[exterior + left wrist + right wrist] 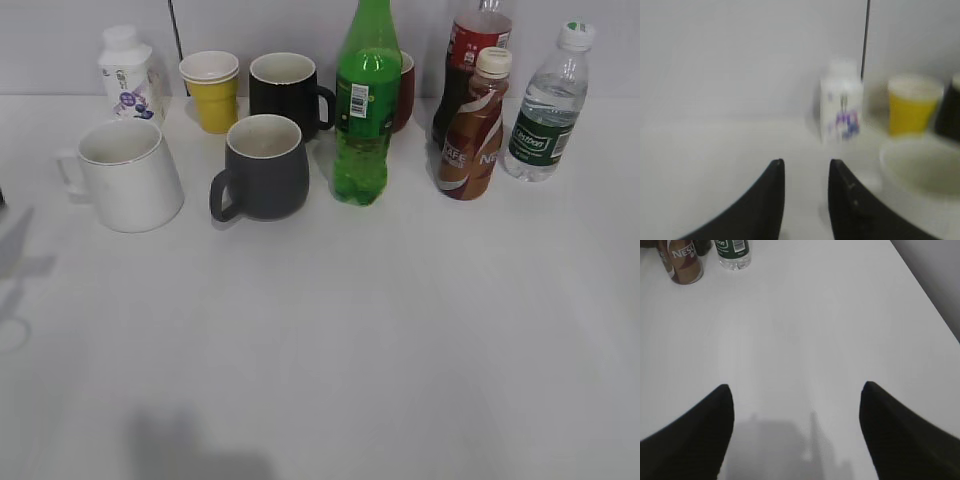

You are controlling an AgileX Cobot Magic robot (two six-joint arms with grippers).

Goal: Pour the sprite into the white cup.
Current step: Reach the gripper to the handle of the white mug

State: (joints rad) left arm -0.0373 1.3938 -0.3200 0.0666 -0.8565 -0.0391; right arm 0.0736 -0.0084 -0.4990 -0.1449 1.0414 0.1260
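Sprite (364, 110), a tall translucent green bottle with a green label and a white barcode patch, stands upright near the middle of the back row on the white table (400, 340), its top cut off by the frame edge. Just left of it sits a dark grey mug (262, 167) with its handle turned to the left, and behind that a black mug (287, 94) whose handle points toward the bottle. The white cup (127, 172) stands farther left, well apart from the bottle, upright and open-mouthed, with its handle on the left side. Behind it are a small white bottle with purple print (128, 76) and a yellow paper cup (212, 91). To the right of the green bottle a dark red mug is partly hidden behind it, then a cola bottle with a red label (470, 60), a brown Nescafé bottle (476, 125) in front of it, and a clear water bottle with a white cap (548, 105) at the far right. The left gripper (806, 167) shows two dark fingers with a narrow gap and nothing between them; the blurred view probably catches the white cup's rim at lower right. The right gripper (796, 390) hangs over bare table with its fingers spread wide and empty.
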